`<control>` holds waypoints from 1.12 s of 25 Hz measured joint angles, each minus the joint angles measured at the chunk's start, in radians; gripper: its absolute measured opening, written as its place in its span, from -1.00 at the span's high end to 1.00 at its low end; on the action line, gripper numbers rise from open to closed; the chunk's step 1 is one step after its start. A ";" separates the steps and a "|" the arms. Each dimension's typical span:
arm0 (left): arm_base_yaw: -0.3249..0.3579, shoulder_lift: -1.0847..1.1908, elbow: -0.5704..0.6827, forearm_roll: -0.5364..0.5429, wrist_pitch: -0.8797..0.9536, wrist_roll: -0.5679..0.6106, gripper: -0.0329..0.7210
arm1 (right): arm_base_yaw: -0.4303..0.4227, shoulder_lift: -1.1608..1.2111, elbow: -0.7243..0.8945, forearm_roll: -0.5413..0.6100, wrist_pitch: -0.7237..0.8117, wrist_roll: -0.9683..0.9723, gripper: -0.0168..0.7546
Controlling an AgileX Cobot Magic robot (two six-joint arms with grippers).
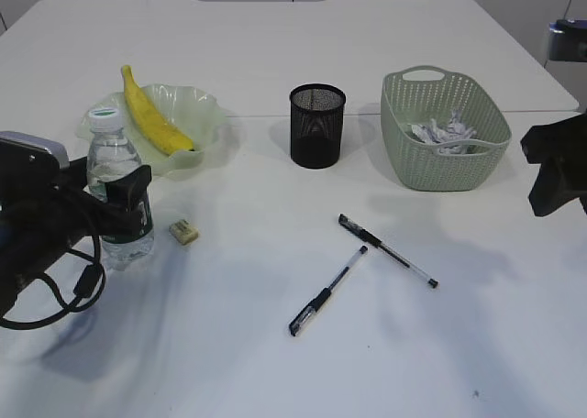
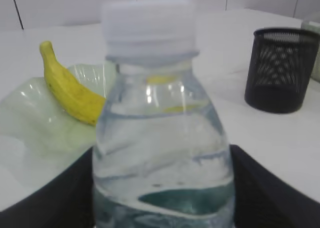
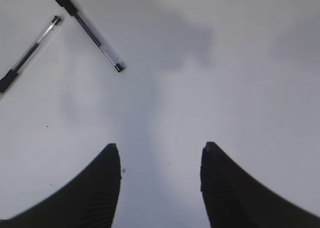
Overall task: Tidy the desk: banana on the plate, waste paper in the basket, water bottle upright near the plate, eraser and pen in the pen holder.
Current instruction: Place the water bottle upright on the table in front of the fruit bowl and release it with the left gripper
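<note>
**Bottle upright between the left fingers, right gripper empty**

Nearest, two pens (image 1: pixel 328 290) (image 1: pixel 387 250) lie on the white table (image 1: pixel 275 363), nearly touching. The right gripper (image 3: pixel 160 160) hangs above bare tabletop with its fingers partly open, holding nothing, the pens off to its upper left. The left gripper (image 1: pixel 128 203) has its dark fingers (image 2: pixel 270 188) on either side of the upright water bottle (image 2: pixel 162 153); whether they press it cannot be told. The eraser (image 1: pixel 183 231) lies just beside it. Beyond, the banana (image 1: pixel 151 115) rests on the plate (image 1: pixel 206 102), the pen holder (image 1: pixel 317 125) stands mid-table, and crumpled paper (image 1: pixel 445 132) sits in the basket (image 1: pixel 404 152).
</note>
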 joint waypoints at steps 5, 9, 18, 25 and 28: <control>0.000 0.016 0.028 -0.009 0.120 0.000 -0.48 | 0.000 0.000 0.000 0.000 -0.005 -0.001 -0.05; 0.000 0.003 0.031 -0.026 0.135 0.000 -0.51 | 0.000 0.000 0.000 0.000 -0.005 -0.001 -0.05; 0.000 -0.107 0.031 -0.043 0.137 0.000 -0.60 | 0.000 0.000 0.000 0.000 -0.005 -0.001 -0.05; 0.002 -0.218 0.033 -0.040 0.137 0.000 -0.74 | 0.000 0.000 0.000 0.000 -0.008 0.000 -0.05; 0.002 -0.271 0.035 -0.040 0.137 0.000 -0.74 | 0.000 0.000 0.000 0.000 -0.008 0.000 -0.05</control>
